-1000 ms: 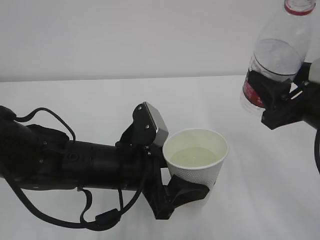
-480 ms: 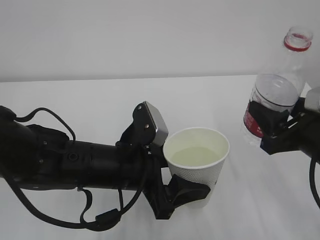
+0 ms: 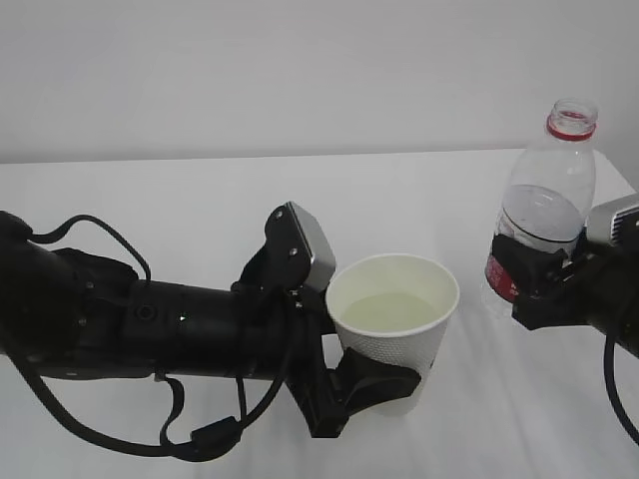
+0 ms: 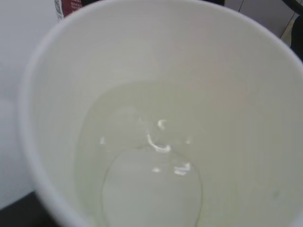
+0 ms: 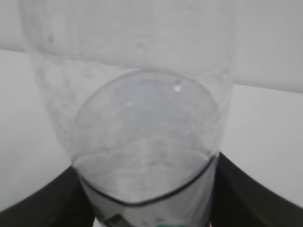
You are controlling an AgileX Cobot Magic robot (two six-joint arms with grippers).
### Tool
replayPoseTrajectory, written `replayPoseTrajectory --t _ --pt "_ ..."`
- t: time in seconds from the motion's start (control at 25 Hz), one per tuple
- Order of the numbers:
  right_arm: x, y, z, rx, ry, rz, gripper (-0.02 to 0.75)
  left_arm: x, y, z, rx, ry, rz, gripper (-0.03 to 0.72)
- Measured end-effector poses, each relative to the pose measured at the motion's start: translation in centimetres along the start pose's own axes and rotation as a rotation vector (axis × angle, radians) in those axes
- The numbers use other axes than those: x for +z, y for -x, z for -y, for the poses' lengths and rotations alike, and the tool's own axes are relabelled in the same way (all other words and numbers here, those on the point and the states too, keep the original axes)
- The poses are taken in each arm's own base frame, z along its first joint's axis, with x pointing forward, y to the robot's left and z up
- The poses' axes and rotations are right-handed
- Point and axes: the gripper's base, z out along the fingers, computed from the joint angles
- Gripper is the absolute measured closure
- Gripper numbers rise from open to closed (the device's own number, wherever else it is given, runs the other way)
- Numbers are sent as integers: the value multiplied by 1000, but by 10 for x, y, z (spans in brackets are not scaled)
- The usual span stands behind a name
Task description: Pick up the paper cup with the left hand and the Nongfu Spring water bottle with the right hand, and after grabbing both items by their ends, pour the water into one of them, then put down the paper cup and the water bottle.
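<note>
Since the earlier frames the clear ribbed plastic water bottle with the red neck ring (image 3: 544, 215) is coming down and standing nearly upright at the far right; the black right gripper (image 3: 539, 284) is clamping its labelled lower body; the black cabled left gripper (image 3: 374, 384) is gripping the small white paper cup (image 3: 394, 344) at centre; the left wrist view is showing clear water (image 4: 142, 156) pooling in the cup's cream interior; the right wrist view is showing water sitting inside the bottle.
</note>
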Motion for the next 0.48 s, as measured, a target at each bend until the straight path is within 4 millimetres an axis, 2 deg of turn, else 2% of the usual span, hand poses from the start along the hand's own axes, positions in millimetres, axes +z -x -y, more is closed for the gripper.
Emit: replayPoseTrajectory --t 0.24,0.48 --pt "0 -2 4 21 -39 -7 265 0 0 0 0 0 1 154" --pt "12 -16 5 35 -50 -60 265 0 0 0 0 0 1 154"
